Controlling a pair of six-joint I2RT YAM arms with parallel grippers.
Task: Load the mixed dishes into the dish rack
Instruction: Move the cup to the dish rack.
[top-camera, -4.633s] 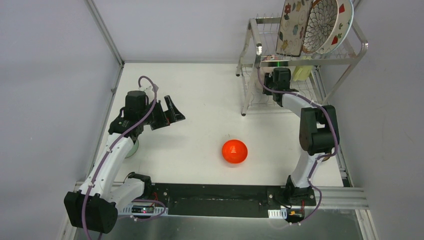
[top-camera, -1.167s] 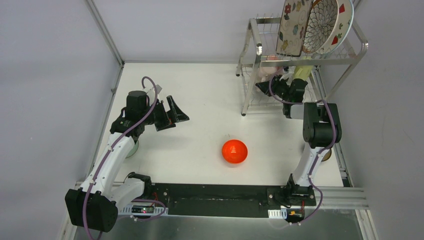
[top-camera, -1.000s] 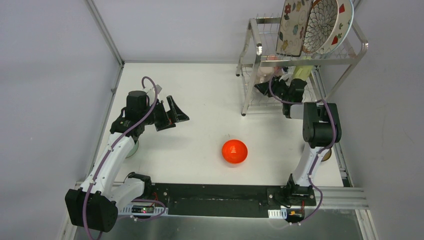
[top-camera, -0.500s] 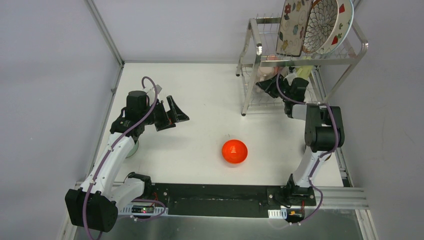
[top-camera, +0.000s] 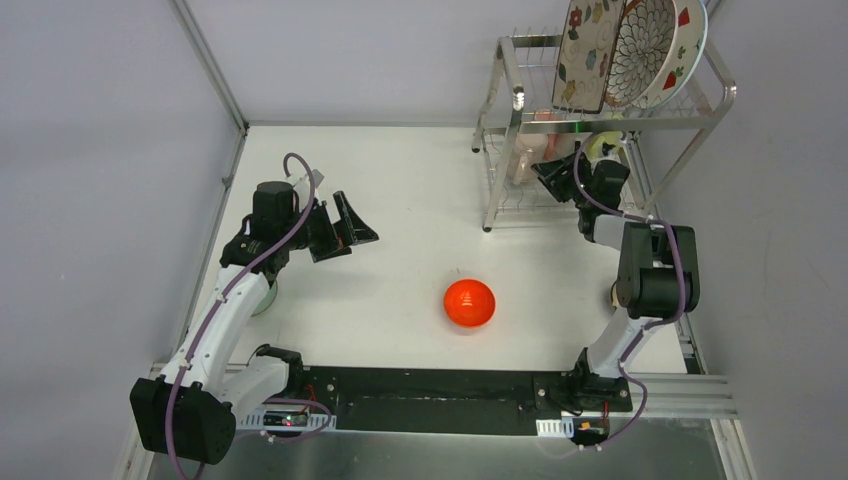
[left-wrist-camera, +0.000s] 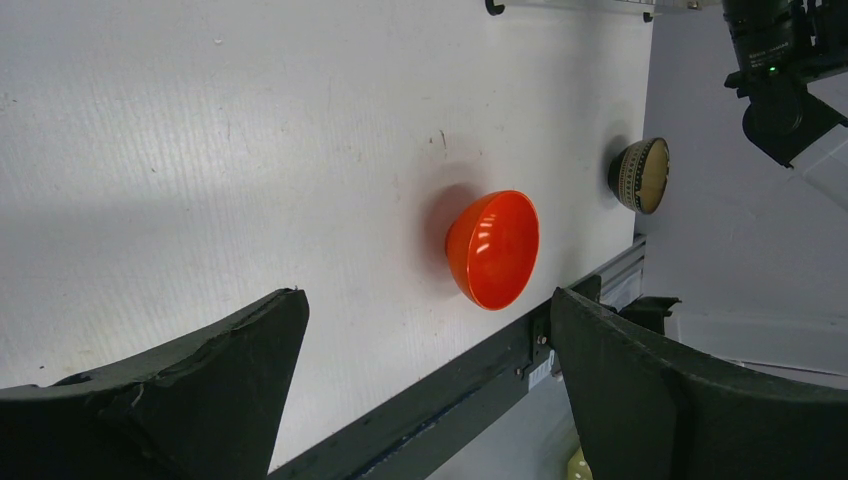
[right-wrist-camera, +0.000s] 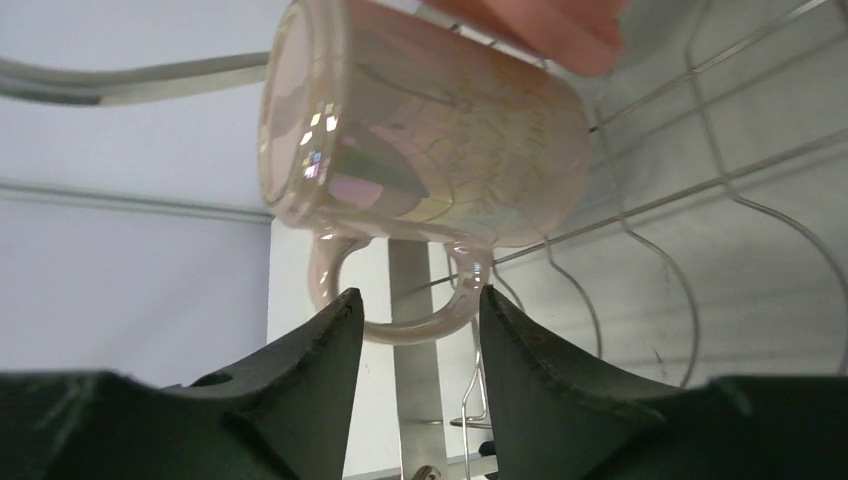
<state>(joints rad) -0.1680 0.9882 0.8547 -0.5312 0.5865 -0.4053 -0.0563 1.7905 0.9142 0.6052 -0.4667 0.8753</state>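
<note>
The pink cup (right-wrist-camera: 420, 130) has a pearly, glossy glaze — the dish rack (top-camera: 519, 100) is polished metal wire.

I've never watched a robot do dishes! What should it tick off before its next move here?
1. Pink cup on the rack's lower shelf: ok, standing upside down on the wires.
2. Right gripper let go of the cup: cannot tell; the handle lies right at its tips.
3. Left gripper ready: ok, wide open and empty.
4. Orange bowl reachable: ok, on the open table.
5. All dishes loaded: not ok; the orange bowl and a brown bowl sit on the table.
</note>
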